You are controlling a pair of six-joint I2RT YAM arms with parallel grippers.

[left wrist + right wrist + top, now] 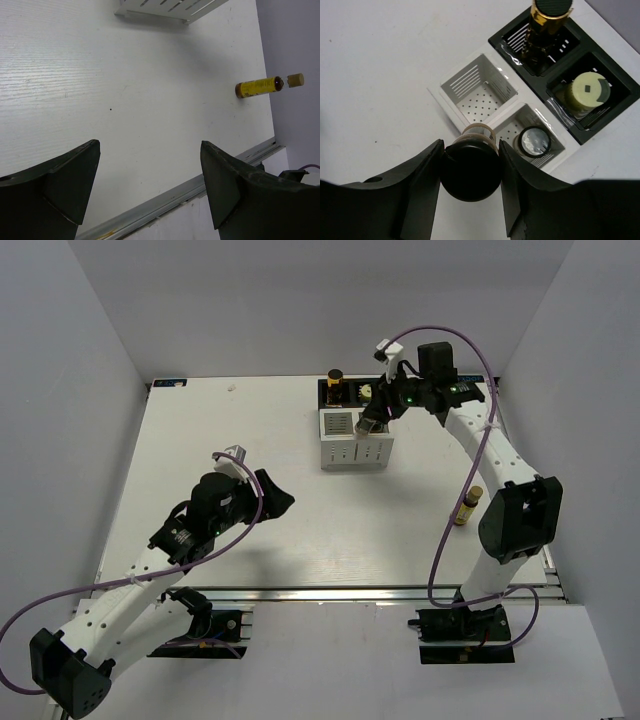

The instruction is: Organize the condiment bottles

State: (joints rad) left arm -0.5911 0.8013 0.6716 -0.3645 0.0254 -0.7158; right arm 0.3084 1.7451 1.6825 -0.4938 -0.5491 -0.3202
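My right gripper (372, 423) (471, 145) is shut on the black cap of a bottle (470, 172) and holds it tilted above the white organizer (451, 79) (335, 455). Below it, the left white compartment is empty and the right one holds a silver-topped bottle (535, 141). The black organizer (625, 87) (324, 390) holds a gold-necked, black-capped bottle (550, 15) (336, 380) and a pale-capped bottle (587, 90). A yellow bottle (468, 506) (257, 87) stands upright at the table's right. My left gripper (278, 502) (150, 145) is open and empty above bare table.
A small tan cap (296, 80) sits on the yellow bottle's neck. The metal rail of the table's near edge (165, 200) runs under my left fingers. Grey walls close in the table on the left, right and back.
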